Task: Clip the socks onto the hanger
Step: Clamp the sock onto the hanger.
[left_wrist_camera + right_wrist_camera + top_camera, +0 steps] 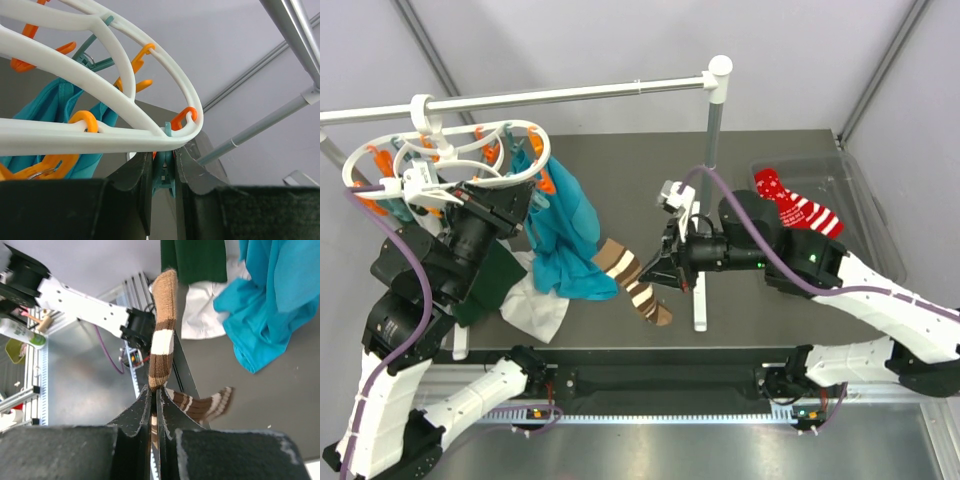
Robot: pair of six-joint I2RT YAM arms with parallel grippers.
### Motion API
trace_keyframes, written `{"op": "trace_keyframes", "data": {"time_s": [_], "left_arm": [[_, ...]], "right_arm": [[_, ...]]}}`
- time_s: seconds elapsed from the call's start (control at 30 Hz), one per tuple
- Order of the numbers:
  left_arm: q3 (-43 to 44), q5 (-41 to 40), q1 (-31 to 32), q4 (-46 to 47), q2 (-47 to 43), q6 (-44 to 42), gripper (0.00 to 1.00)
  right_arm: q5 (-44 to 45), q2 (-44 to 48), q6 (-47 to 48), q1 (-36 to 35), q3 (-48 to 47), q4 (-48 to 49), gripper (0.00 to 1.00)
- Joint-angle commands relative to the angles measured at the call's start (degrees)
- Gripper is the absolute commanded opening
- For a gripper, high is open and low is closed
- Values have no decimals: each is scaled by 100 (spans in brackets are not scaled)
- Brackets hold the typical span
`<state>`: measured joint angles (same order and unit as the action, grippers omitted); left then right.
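Observation:
The white oval hanger (pixel 380 150) hangs from the rail at the back left, with orange and teal clothespins under it. My left gripper (pixel 520 203) is at its right rim, shut on a teal clothespin (pixel 164 172) just under the ring (pixel 100 135). My right gripper (pixel 656 268) is shut on one brown cream-striped sock (pixel 618 262), which hangs from the jaws in the right wrist view (pixel 162 340). Two red socks (pixel 798 208) lie in the bin at the right.
A teal garment (pixel 565 235) hangs from the hanger down to the table. A dark green cloth (pixel 485 285) and a white cloth (pixel 535 308) lie at the front left. The long white rail (pixel 570 92) and its post (pixel 714 130) stand behind. A clear bin (pixel 865 195) is at the right.

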<state>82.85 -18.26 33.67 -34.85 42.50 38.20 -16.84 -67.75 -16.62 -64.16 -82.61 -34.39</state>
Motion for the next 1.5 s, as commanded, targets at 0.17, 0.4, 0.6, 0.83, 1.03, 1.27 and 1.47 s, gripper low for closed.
{"op": "trace_keyframes", "data": {"time_s": [0.17,0.4,0.6,0.83,1.03,1.27,1.47], "left_arm": [[-67,498,-19,-154,4,-5,0],[-120,920,-18,75,-84,127,0],[-137,903,-18,84,-102,153,0],[-164,895,-18,93,-110,136,0],[-173,877,-18,110,-119,136,0],[-181,868,-18,119,-110,118,0],[-164,894,-18,163,-154,92,0]], "right_arm": [[-302,-396,-148,105,-642,811,0],[-706,-1065,-323,281,-1529,1074,0],[-1049,-1355,-456,422,-1794,1154,0],[-1251,-1276,-614,527,-1627,1444,0],[-1374,-1355,-693,571,-1644,1567,0],[-1550,-1434,-772,589,-1653,1725,0],[-1849,-1487,-764,598,-1574,1734,0]]}}
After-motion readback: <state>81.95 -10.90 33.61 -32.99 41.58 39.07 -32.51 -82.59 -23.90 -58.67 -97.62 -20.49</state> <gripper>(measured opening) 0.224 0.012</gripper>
